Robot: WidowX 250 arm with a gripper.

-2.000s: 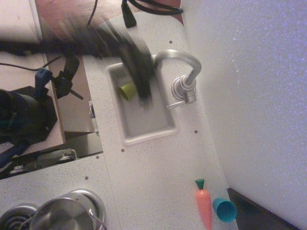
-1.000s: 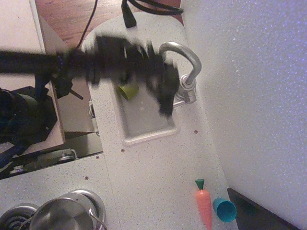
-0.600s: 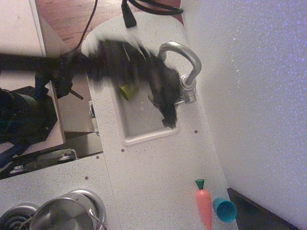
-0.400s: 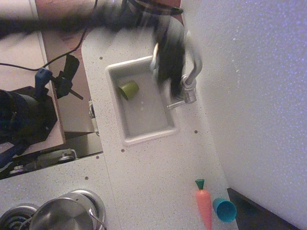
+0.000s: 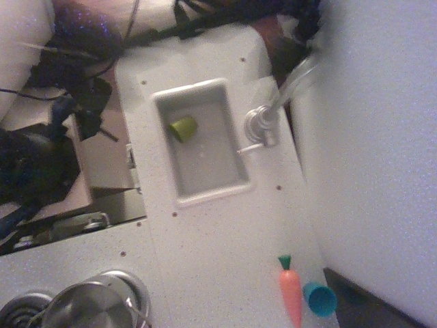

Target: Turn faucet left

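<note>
The silver faucet [image 5: 261, 126] stands on its round base at the right rim of the sink [image 5: 205, 195]. Its spout now points up and to the right, away from the basin toward the wall, and is blurred. The thin lever sticks out below the base. My gripper [image 5: 300, 31] is a dark blurred shape at the top edge, right at the far end of the spout. I cannot make out its fingers or whether they touch the spout.
A green cup [image 5: 183, 128] lies in the sink. A toy carrot [image 5: 290, 294] and a blue cup [image 5: 319, 298] lie at the lower right by the wall. Steel pots [image 5: 89, 304] sit at the lower left. Cables and dark gear crowd the left and top.
The arm has swept from over the sink to the top right. The spout, which arched over the basin, has swung away toward the wall.
</note>
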